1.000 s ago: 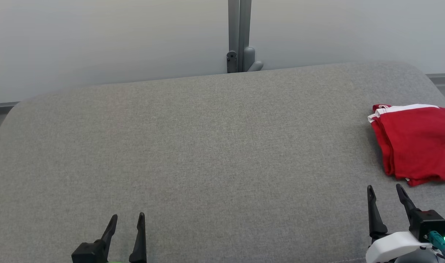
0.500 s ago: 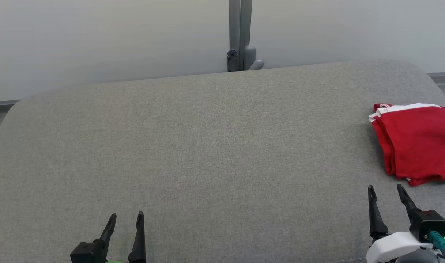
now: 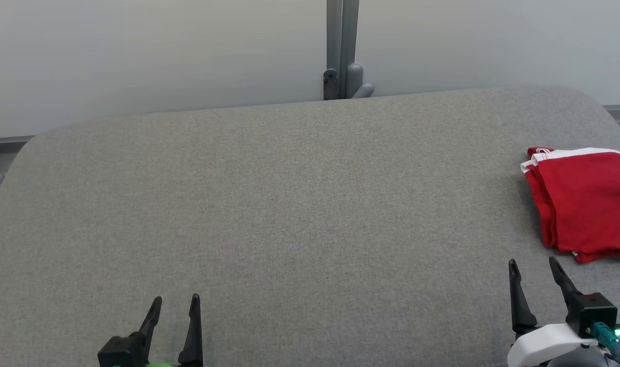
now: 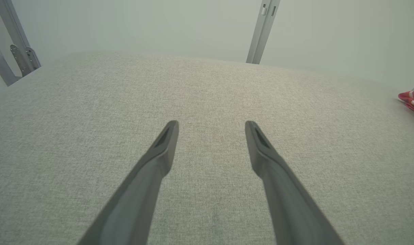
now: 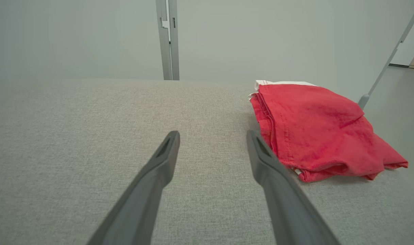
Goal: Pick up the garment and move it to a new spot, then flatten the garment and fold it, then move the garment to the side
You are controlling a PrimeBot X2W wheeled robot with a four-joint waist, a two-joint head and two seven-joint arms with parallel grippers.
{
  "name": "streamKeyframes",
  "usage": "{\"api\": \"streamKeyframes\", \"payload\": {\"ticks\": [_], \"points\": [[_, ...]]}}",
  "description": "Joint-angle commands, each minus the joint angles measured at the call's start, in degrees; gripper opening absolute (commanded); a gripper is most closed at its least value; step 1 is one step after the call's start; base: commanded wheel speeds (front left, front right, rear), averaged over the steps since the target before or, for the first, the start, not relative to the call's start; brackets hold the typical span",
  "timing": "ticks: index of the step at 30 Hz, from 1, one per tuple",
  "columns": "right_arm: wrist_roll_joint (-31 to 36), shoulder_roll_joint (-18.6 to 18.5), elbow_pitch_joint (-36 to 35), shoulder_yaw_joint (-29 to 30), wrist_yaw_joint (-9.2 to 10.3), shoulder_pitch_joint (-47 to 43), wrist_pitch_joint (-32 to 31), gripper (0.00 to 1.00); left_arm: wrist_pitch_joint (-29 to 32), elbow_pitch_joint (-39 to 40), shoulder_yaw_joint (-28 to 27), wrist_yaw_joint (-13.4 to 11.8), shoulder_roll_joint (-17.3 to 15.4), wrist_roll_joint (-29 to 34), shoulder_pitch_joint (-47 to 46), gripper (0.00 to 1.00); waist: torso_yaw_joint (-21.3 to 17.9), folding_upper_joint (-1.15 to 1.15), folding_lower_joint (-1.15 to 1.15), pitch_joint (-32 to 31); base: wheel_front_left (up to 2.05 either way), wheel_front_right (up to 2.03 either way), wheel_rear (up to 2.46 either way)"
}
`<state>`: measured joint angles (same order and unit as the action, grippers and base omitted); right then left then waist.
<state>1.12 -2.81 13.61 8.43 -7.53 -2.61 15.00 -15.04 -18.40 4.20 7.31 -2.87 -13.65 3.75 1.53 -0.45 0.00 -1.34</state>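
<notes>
The garment (image 3: 587, 204) is red with a white trim, folded into a compact stack at the right edge of the grey padded table (image 3: 289, 204). In the right wrist view the garment (image 5: 315, 126) lies just ahead and to the right of my fingers. My right gripper (image 3: 534, 266) stands open near the front right, a little short of the garment and apart from it. My left gripper (image 3: 176, 300) stands open at the front left over bare fabric. In the left wrist view the left gripper (image 4: 212, 124) holds nothing, and a sliver of the garment (image 4: 412, 102) shows far right.
A grey metal post with a bracket (image 3: 343, 51) rises behind the table's far edge against a pale wall. Another angled metal strut (image 4: 13, 51) stands off the table's left side. The table's right edge drops away just beyond the garment.
The table in the head picture has shifted slightly rightward, so the camera moved. The garment keeps its place on the table, but both grippers have shifted slightly left relative to the table.
</notes>
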Motion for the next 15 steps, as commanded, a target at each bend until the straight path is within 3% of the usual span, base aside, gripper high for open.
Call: {"api": "streamKeyframes", "payload": {"ticks": [1,2,7,15], "points": [[0.5,-0.2,-0.3,-0.3,0.09,0.0,0.2,1.0,-0.2,0.0,0.2,0.1,-0.1,0.4,-0.7,1.0,0.0,0.45,0.0,0.0,0.0,0.0,0.0],[0.1,0.1,0.0,-0.4,-0.01,0.0,0.0,0.0,0.0,-0.2,0.2,0.0,0.0,0.1,0.0,0.0,0.0,0.0,0.0,0.0,0.0,0.0,0.0],[-0.2,0.7,2.2,-0.3,-0.01,-0.5,-0.4,0.0,0.4,-2.0,0.3,0.0,0.1,-0.1,1.2,0.0,0.0,0.0,0.0,0.0,0.0,0.0,0.0],[-10.0,0.6,2.7,0.2,0.0,1.0,-3.2,0.0,2.4,-1.5,-0.5,0.0,-0.1,-8.7,0.0,0.0,-0.1,0.03,0.0,0.1,0.0,0.0,0.0]]}}
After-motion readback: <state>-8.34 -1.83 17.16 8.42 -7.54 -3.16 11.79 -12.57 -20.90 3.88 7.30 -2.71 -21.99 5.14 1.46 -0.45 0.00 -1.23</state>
